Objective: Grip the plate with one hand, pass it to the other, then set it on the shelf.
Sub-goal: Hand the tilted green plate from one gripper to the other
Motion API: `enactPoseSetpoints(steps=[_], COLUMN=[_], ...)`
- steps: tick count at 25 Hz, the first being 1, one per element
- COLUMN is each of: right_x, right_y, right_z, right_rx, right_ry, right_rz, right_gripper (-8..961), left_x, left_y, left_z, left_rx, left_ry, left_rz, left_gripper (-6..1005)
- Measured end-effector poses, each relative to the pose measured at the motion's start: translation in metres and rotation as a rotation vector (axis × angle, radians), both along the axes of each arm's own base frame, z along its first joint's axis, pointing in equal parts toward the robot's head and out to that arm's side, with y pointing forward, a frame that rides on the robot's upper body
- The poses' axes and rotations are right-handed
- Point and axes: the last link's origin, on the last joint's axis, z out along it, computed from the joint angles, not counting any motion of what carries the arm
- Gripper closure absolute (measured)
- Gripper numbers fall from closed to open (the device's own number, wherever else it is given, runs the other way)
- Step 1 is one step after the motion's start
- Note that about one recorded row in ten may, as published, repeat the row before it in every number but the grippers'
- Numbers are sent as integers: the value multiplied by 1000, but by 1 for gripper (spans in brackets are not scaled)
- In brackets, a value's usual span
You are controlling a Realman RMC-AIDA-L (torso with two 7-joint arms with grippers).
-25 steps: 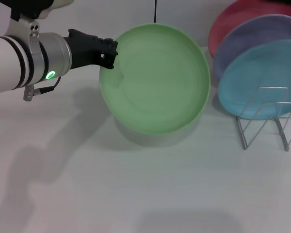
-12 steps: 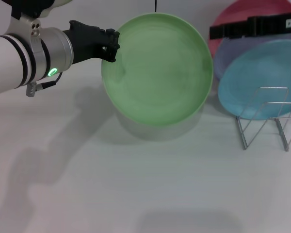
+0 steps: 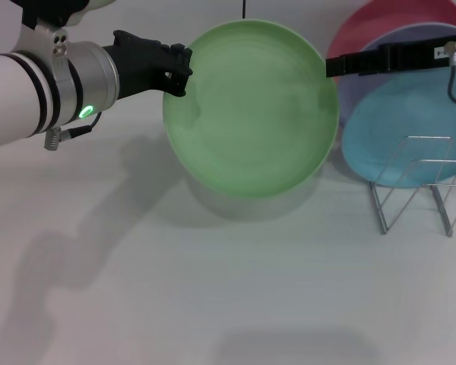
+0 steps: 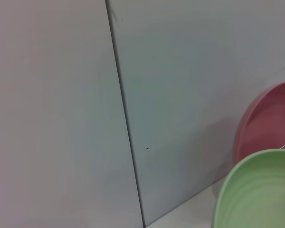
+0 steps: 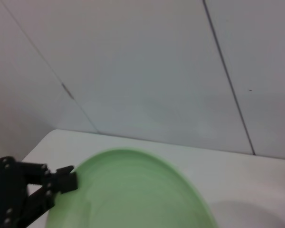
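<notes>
The left gripper (image 3: 176,72), clamped on the green plate's (image 3: 251,106) left rim, now holds it slightly higher and farther right than a second ago, lifted clear of the table (image 3: 213,304). The right gripper (image 3: 333,66), partly in view a second ago, has reached farther in from the right; its tips now meet the plate's right rim.

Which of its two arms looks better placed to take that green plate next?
The right. Its claw reaches in at the green plate's free edge, near the wire rack. The left claw already grips the opposite rim, holding the plate off the table.
</notes>
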Motion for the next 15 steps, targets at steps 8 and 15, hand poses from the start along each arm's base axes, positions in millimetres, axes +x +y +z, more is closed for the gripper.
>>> enactPoseSetpoints(steps=[8, 15], right_x=[1, -4], right_y=[14, 19], right_z=[-13, -18], right_rx=[2, 8], right_ry=[-32, -41], right_rz=[3, 16], right_gripper=[227, 229], left_x=[3, 5], left_y=[0, -1], left_z=[0, -3], left_rx=[-1, -10], left_ry=[-5, -6], left_rz=[-3, -9], left_gripper=[940, 937])
